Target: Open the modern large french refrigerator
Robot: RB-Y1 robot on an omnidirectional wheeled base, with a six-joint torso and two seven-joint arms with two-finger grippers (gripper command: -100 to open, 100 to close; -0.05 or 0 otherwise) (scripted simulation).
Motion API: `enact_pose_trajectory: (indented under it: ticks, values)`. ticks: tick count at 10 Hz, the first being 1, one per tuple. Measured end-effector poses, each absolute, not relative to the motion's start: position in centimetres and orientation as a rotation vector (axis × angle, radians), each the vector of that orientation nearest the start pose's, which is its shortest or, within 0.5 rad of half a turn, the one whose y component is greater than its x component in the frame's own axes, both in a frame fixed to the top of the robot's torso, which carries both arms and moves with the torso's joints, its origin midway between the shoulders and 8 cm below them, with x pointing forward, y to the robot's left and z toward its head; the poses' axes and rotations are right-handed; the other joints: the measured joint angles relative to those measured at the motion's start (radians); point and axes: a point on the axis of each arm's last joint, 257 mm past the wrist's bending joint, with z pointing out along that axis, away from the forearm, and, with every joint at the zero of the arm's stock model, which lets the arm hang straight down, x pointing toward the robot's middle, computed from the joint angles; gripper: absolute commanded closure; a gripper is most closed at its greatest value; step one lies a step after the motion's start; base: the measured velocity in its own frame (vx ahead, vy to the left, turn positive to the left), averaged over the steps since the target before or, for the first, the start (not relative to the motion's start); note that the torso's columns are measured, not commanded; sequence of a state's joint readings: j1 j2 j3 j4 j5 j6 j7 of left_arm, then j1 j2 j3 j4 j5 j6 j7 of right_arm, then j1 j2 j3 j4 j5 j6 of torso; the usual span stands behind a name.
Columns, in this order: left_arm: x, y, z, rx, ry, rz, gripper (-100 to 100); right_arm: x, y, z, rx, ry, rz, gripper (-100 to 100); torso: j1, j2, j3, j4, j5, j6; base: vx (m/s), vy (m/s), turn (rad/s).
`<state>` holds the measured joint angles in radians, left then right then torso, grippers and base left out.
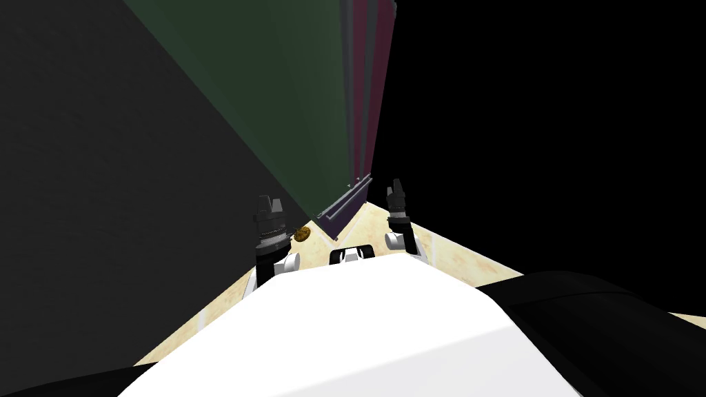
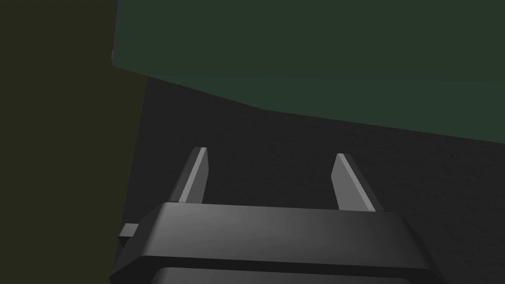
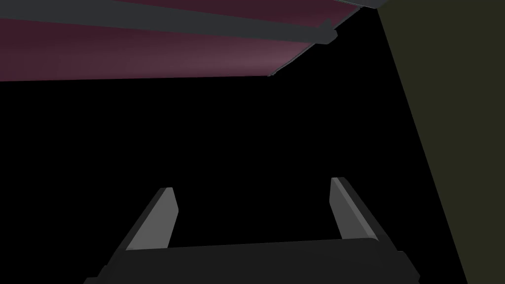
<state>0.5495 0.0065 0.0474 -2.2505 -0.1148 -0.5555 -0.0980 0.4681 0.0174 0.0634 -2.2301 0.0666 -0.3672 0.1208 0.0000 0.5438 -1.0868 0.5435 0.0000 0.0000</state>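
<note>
The refrigerator [image 1: 303,103] rises straight ahead as a tall box with a dark green side and a maroon front [image 1: 361,117]. Grey handle bars [image 1: 352,89] run up the front, and one grey bar [image 1: 347,198] lies across its foot. My left gripper [image 1: 269,205] is raised beside the green side [image 2: 315,54], open with nothing between its fingers [image 2: 196,173]. My right gripper [image 1: 395,190] is up by the maroon front [image 3: 148,49], off a grey handle bar [image 3: 197,22]. It is open and empty too, with a black area behind its fingers [image 3: 158,217].
A dark grey wall [image 1: 103,172] stands close on my left, running up to the refrigerator. A small brown object [image 1: 301,233] lies on the pale floor [image 1: 441,251] by the refrigerator's foot. To the right lies a black area [image 1: 551,138].
</note>
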Motion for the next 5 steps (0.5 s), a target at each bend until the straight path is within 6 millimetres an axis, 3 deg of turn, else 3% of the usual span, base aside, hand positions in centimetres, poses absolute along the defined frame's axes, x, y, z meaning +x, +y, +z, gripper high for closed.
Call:
enact_pose_trajectory:
  ticks: [1, 2, 5]
  values:
    - [33.6, 28.4, 0.5, -0.546, 0.723, -1.075, 0, 38.0, -25.3, -1.5, 0.702, 0.782, 1.188, 0, 0.0, 0.074, -0.148, 0.074, 0.0, 0.0, 0.0, 0.0, 0.0]
    - [33.6, 28.4, 0.5, -0.546, 0.723, -1.075, -100, 38.0, -25.3, -1.5, 0.702, 0.782, 1.188, 0, 0.0, 0.148, -0.295, 0.148, 0.0, 0.0, 0.009, -0.004, 0.002]
    - [34.3, 28.1, -0.6, -0.521, 0.782, -1.075, -100, 38.0, -25.3, -1.5, 0.703, 0.783, 1.187, 0, 0.0, 0.193, -0.388, 0.193, 0.0, 0.0, 0.011, -0.013, 0.003]
